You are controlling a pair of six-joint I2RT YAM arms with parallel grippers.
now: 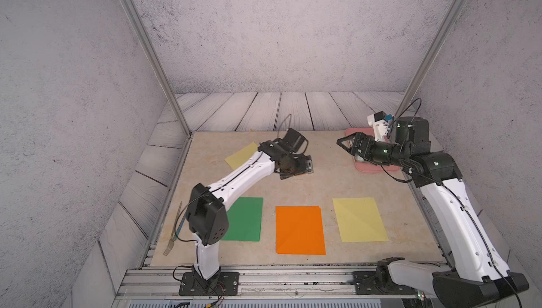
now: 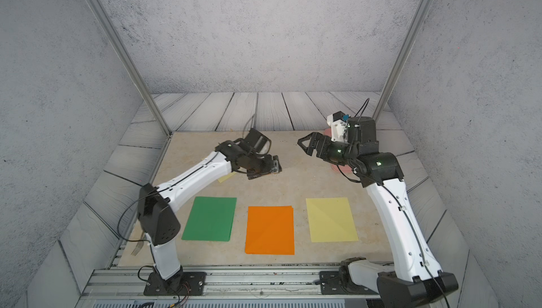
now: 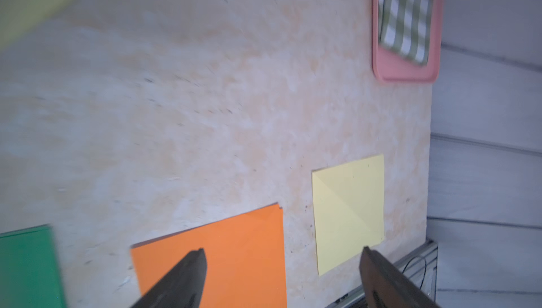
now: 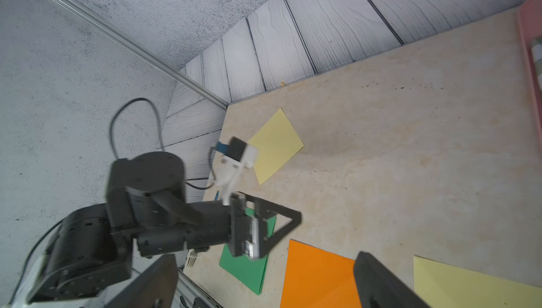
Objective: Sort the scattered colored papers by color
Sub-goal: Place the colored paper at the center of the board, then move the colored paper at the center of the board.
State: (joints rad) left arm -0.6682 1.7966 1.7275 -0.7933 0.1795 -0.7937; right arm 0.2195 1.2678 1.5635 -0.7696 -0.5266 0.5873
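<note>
Green paper, orange paper, pale yellow paper laid spaced along the front edge, second yellow sheet skewed far-left, surface open between, left hand and right hand held apart

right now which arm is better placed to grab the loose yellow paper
Probably left: the left gripper hangs open near the loose yellow paper; the right gripper is over by the pink tray.

White shells, black joints, black right hand (green light).

Yellow papers 2; green stack 1; orange stack 1.
</note>
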